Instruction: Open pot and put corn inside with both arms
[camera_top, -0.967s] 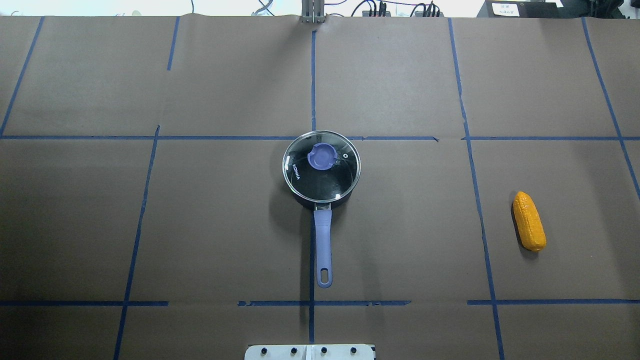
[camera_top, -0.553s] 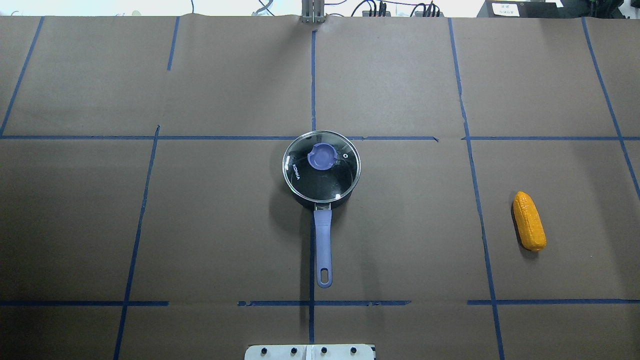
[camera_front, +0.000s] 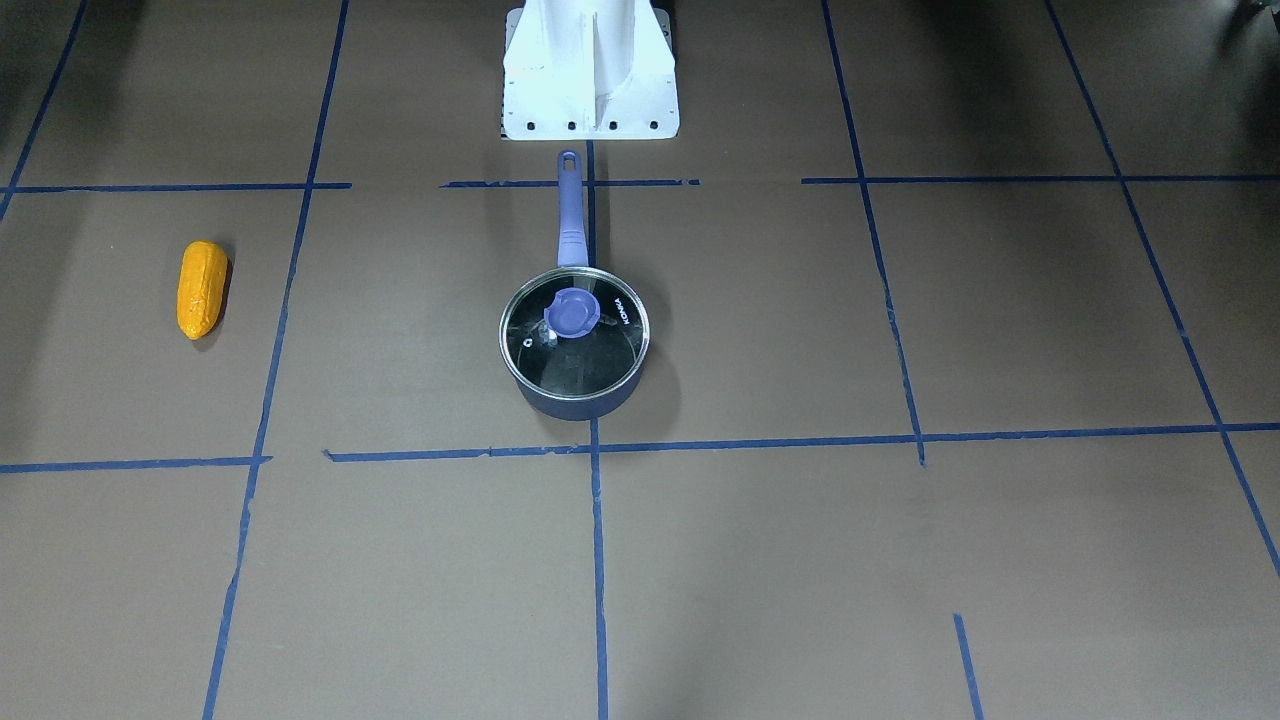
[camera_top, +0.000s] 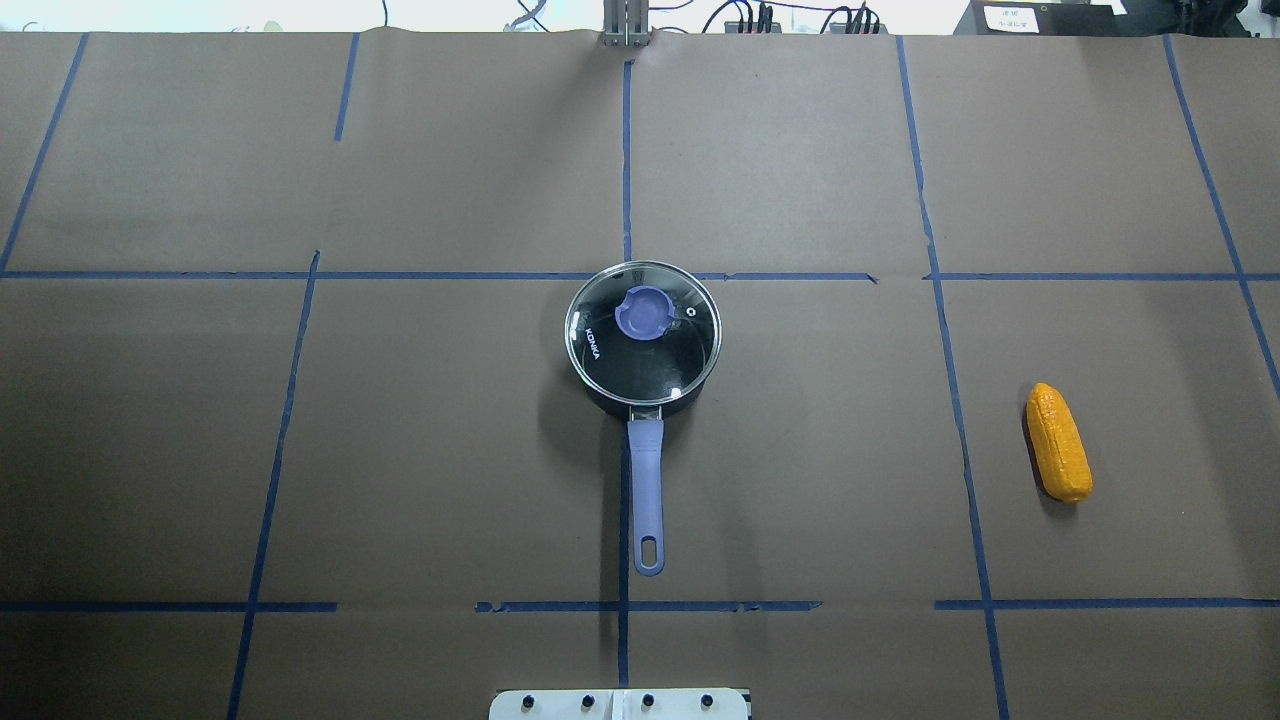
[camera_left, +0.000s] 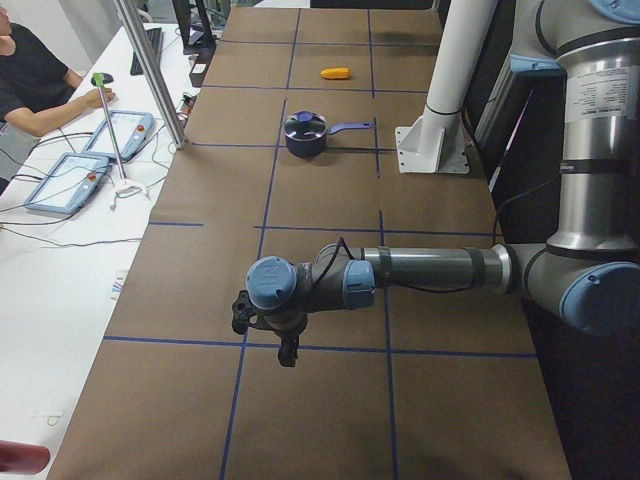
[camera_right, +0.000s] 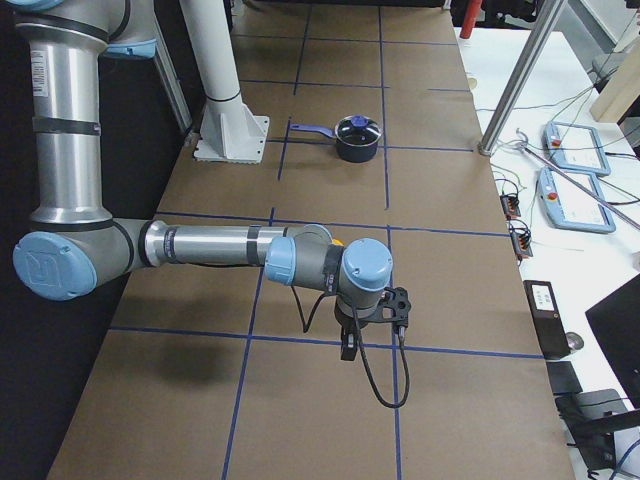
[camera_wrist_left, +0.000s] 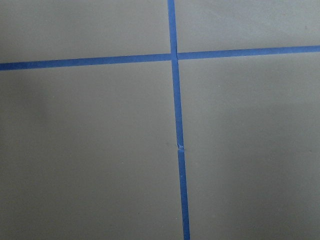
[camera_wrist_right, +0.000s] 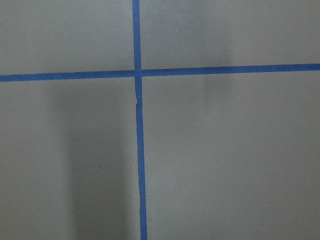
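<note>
The navy pot (camera_top: 612, 404) stands at the table's middle with its purple handle (camera_top: 647, 480) pointing toward the robot base. The glass lid (camera_top: 650, 350) with its purple knob (camera_top: 645, 312) sits on it. The pot also shows in the front view (camera_front: 575, 405). The orange corn (camera_top: 1058, 442) lies on the table's right side, far from the pot; it shows in the front view (camera_front: 201, 289) too. The left gripper (camera_left: 287, 348) and the right gripper (camera_right: 348, 345) hang over the table's far ends, away from both. I cannot tell if they are open or shut.
Brown paper with blue tape lines (camera_top: 627, 150) covers the table. The white base pedestal (camera_front: 590, 70) stands behind the pot handle. An operator (camera_left: 35, 85) sits at a side desk with tablets (camera_left: 70, 180). Both wrist views show only paper and tape (camera_wrist_left: 175, 100).
</note>
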